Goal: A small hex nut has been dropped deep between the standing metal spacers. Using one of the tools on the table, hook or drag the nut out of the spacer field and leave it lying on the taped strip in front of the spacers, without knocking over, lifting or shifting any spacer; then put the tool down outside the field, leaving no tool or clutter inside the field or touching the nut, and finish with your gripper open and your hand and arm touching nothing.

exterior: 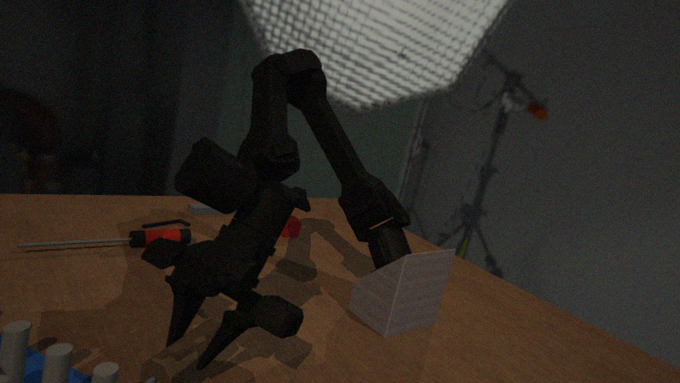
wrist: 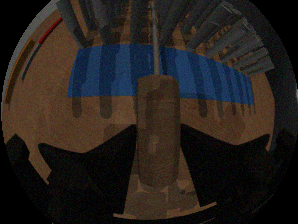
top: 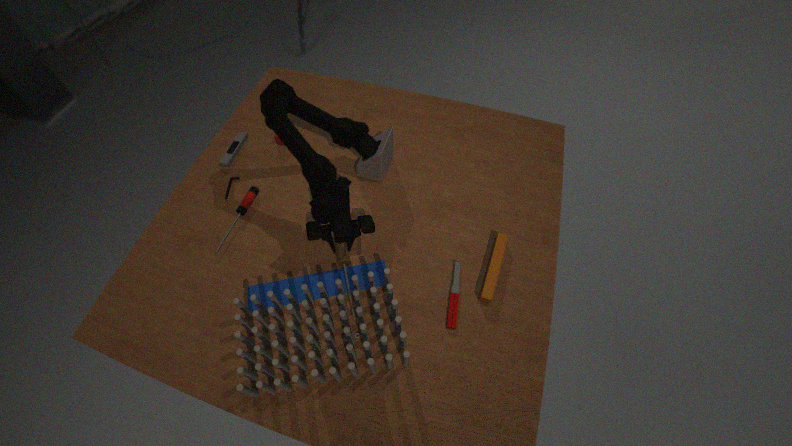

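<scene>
My gripper [top: 341, 248] [exterior: 185, 355] [wrist: 157, 128] is shut on the wooden handle [wrist: 158, 160] of a tool, in front of the spacer field. Its thin metal rod [top: 348, 288] [wrist: 156, 50] crosses above the blue taped strip [top: 328, 277] [exterior: 33, 363] [wrist: 195, 75] and runs between rows of standing metal spacers [top: 406, 357] [exterior: 15, 351] [wrist: 72, 25]. A small pale ring, apparently the nut [top: 356, 335], shows at the rod's far end, deep among the spacers. Whether the rod touches it is too small to tell. The spacers look upright.
A red-handled tool [top: 452, 310] and an orange block [top: 494, 267] lie right of the field. A screwdriver [top: 248, 200] [exterior: 161, 236], a black hex key [top: 228, 187] [exterior: 166, 222], a grey device [top: 233, 148] and a red object [top: 279, 140] [exterior: 291, 227] lie beyond the strip, left of the arm.
</scene>
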`<state>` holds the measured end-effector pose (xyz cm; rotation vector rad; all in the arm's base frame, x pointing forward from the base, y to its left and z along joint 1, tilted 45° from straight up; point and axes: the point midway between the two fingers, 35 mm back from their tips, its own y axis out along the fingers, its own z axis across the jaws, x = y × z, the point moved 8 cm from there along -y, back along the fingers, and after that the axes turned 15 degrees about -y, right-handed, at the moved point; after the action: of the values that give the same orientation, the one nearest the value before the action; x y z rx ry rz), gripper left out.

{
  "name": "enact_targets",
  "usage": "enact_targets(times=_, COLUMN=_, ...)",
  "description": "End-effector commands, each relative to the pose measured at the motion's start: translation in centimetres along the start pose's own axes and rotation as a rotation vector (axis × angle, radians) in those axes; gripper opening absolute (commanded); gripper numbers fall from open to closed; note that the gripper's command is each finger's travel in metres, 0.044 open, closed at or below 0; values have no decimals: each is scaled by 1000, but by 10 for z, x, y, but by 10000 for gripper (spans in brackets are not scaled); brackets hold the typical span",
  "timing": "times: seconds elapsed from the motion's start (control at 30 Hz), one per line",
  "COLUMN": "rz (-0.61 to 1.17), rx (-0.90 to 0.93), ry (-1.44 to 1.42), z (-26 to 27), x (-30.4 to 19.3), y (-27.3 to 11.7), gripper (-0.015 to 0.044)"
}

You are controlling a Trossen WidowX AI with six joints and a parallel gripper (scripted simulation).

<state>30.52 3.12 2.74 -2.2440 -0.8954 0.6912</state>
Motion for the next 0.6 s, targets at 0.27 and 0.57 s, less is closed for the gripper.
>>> enact_targets(times=0.27, rz=-3, rx=-9, ry=9, z=-4, x=9, y=2, gripper=0)
enact_targets(times=0.57, rz=-4, rx=-9, ry=9, z=-6, x=14, y=5, gripper=0)
